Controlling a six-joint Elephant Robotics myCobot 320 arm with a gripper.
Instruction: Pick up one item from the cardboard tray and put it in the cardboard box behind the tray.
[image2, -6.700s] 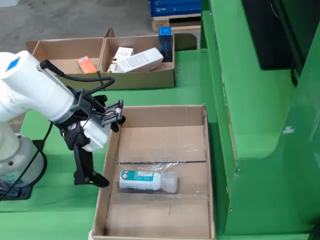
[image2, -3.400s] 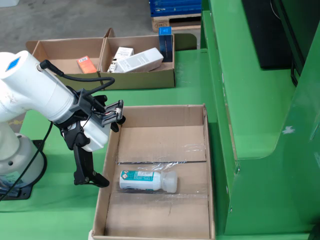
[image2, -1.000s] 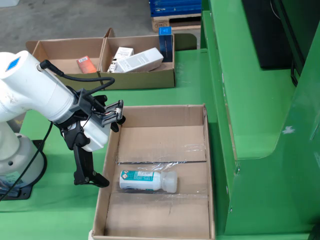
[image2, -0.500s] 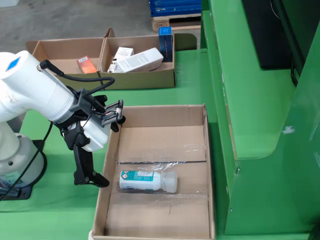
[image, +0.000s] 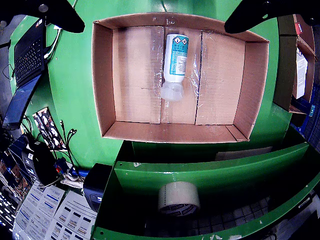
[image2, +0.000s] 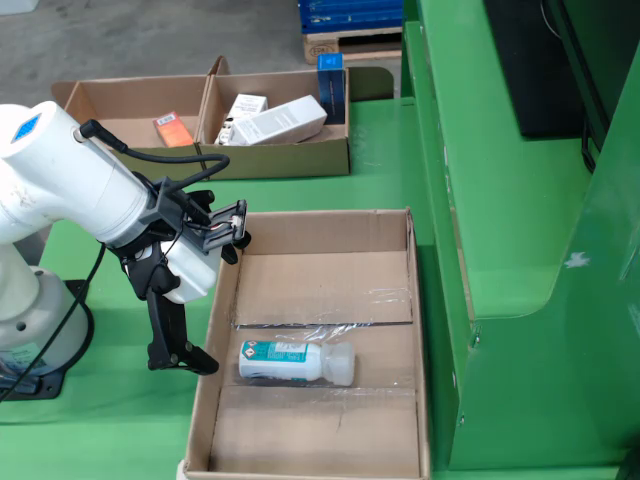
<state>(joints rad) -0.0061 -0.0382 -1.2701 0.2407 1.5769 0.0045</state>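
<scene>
A white bottle (image: 175, 62) (image2: 290, 362) with a teal label and a clear cap lies on its side in the cardboard tray (image: 102, 100) (image2: 415, 300), alone there. My gripper (image: 154, 29) (image2: 208, 298) hangs over the tray's left rim in the fixed view, to the left of the bottle and above it. It is open wide with nothing between its black fingers (image: 60, 12). Behind the tray stand two cardboard boxes: one (image2: 280, 158) with white cartons and a blue one, the other (image2: 120, 110) with an orange item.
A tall green metal structure (image2: 520, 250) walls off the tray's right side in the fixed view. The arm's white base (image2: 30, 320) stands to the left. The gripper view shows a tape roll (image: 179, 198) on a lower green shelf and a laptop (image: 30, 55).
</scene>
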